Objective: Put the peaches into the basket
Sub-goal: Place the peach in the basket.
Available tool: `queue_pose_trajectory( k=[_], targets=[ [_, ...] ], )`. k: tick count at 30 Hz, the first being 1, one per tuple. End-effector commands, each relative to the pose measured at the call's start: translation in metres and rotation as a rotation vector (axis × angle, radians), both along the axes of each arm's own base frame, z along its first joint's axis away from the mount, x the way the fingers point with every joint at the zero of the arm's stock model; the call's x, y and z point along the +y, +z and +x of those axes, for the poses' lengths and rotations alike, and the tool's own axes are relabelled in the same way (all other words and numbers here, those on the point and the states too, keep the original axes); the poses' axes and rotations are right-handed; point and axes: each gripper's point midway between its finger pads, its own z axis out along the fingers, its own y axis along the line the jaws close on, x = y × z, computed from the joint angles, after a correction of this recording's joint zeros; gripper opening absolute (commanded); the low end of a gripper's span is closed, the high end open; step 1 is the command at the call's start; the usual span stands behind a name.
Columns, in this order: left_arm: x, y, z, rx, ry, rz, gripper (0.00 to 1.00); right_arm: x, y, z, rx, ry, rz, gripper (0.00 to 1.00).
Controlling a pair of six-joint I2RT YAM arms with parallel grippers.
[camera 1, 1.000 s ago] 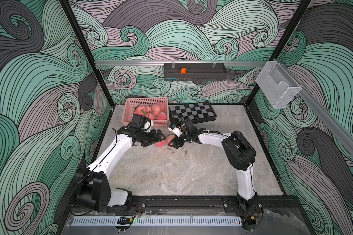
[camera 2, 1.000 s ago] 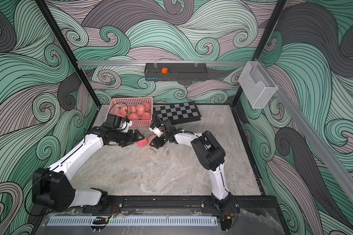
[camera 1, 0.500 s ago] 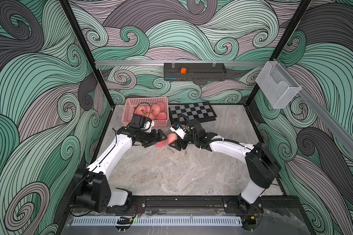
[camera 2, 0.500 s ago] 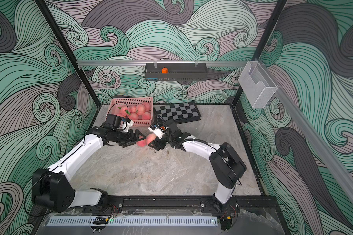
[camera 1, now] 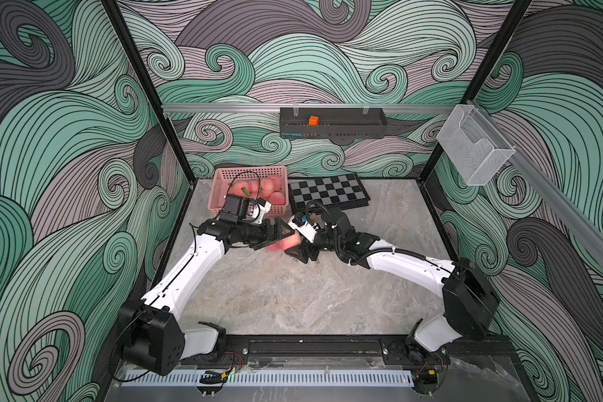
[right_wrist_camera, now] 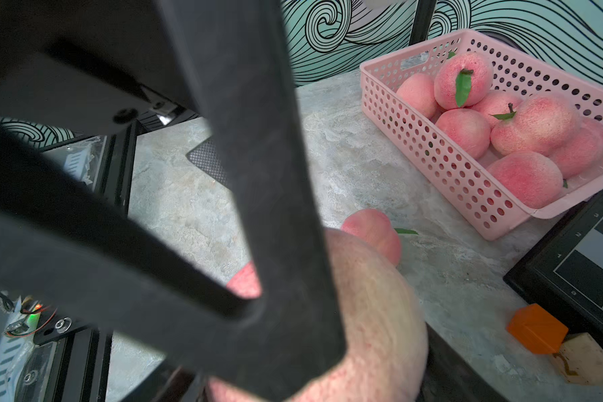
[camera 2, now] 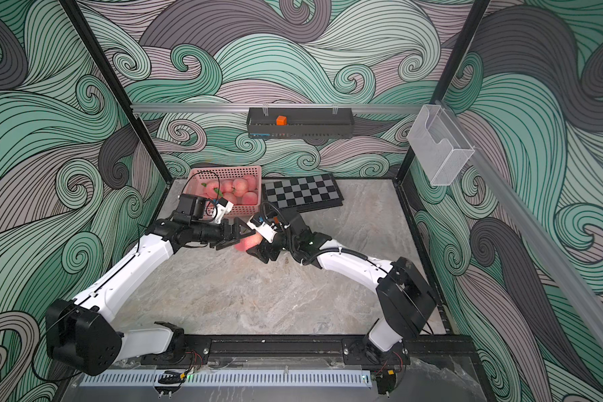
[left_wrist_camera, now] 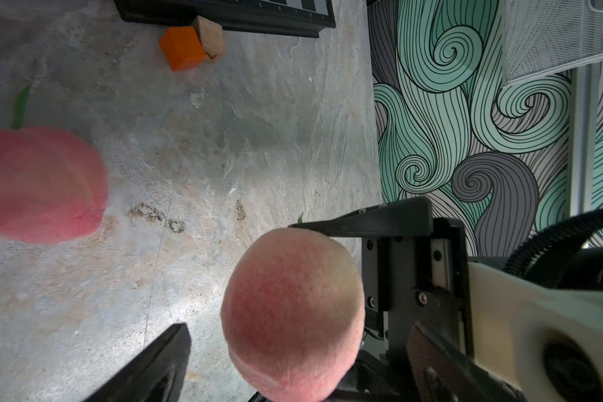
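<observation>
Swirl-patterned green and grey walls enclose a grey marbled tabletop (camera 1: pixel 293 296). At the back, a black-and-white checkerboard (camera 1: pixel 328 191) lies beside the shallow pink perforated plastic basket (camera 1: pixel 251 170). A small orange cube (right_wrist_camera: pixel 536 329) and a pale wooden cube (right_wrist_camera: pixel 585 358) touch each other by the board's near edge. A black slotted tray (camera 1: pixel 331 132) hangs on the back wall and a clear mesh holder (camera 1: pixel 474 149) on the side wall. The right gripper (camera 2: pixel 256 243) is clamped on a round, pale cream peach with a pink blush (left_wrist_camera: pixel 293 313), in front of the basket's near wall. The left gripper (camera 1: pixel 274 238) crowds in just beside it with its fingers spread apart. A redder peach with a green leaf (left_wrist_camera: pixel 39 184) lies on the table nearby. A heap of fuzzy pink peaches (right_wrist_camera: pixel 463 132) fills the basket.
</observation>
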Motion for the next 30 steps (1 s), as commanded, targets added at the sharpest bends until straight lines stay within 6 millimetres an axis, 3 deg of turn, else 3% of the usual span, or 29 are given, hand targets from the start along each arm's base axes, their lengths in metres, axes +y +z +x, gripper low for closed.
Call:
queue_pose_trajectory(
  k=[1,14,30],
  targets=[
    [-0.012,0.009,-0.015,-0.014,-0.056,-0.04,0.98,0.001,0.017,-0.006,-0.041,0.016,0.031,0.79],
    [-0.026,-0.001,-0.021,0.001,-0.096,-0.043,0.9,-0.001,0.017,-0.014,-0.049,0.023,0.022,0.8],
    [-0.028,-0.005,-0.016,0.0,-0.09,-0.026,0.68,0.002,0.021,-0.013,-0.059,0.031,0.031,0.82]
  ],
)
